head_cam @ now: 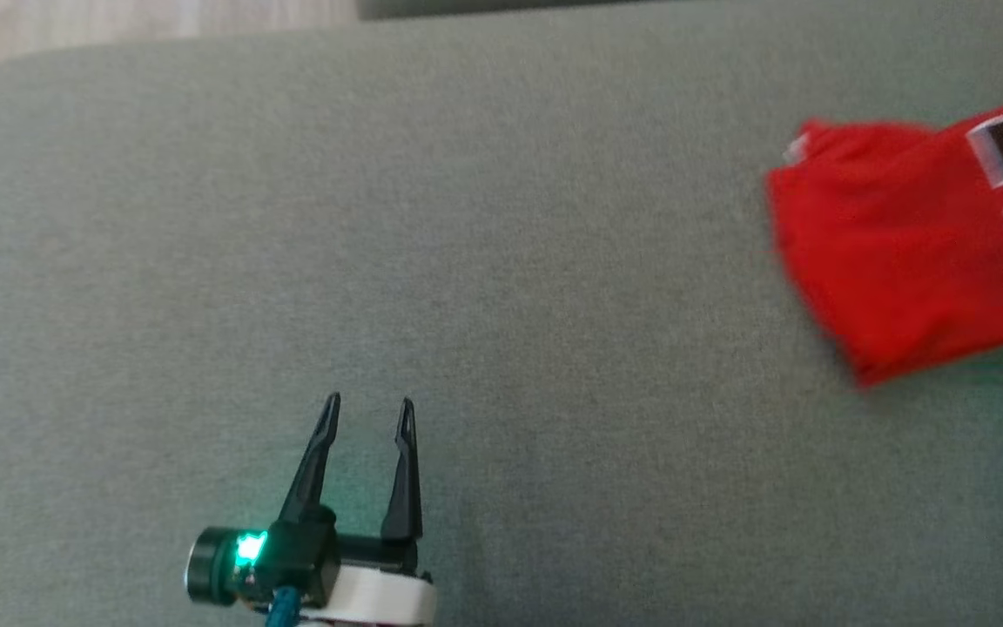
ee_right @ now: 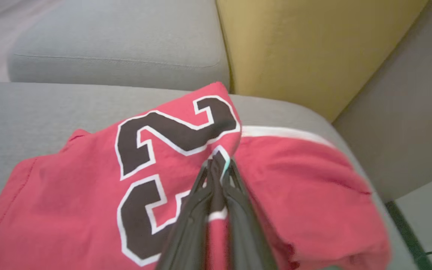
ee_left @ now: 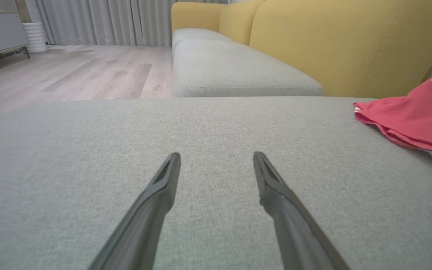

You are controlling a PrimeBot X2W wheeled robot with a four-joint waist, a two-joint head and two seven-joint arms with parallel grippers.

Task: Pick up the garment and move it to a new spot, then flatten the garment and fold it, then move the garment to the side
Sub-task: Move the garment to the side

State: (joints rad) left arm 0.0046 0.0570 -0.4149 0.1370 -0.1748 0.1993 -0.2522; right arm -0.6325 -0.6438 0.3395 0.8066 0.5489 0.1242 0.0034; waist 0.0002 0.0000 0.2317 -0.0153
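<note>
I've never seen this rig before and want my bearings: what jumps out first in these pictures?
The red garment with black numerals, at the right of the grey cushion, stands out first. The right gripper is pinched shut on a fold of it. The left gripper hangs open over bare cushion, a yellow sofa back beyond.

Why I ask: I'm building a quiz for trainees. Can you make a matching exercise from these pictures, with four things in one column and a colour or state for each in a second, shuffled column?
Things:
1. left gripper
2. right gripper
3. garment
4. sofa backrest

Colours or states:
A. yellow
B. open, holding nothing
C. shut, pinching a fold of fabric
D. red with black, white-edged numerals

Pairs: 1-B, 2-C, 3-D, 4-A
</note>
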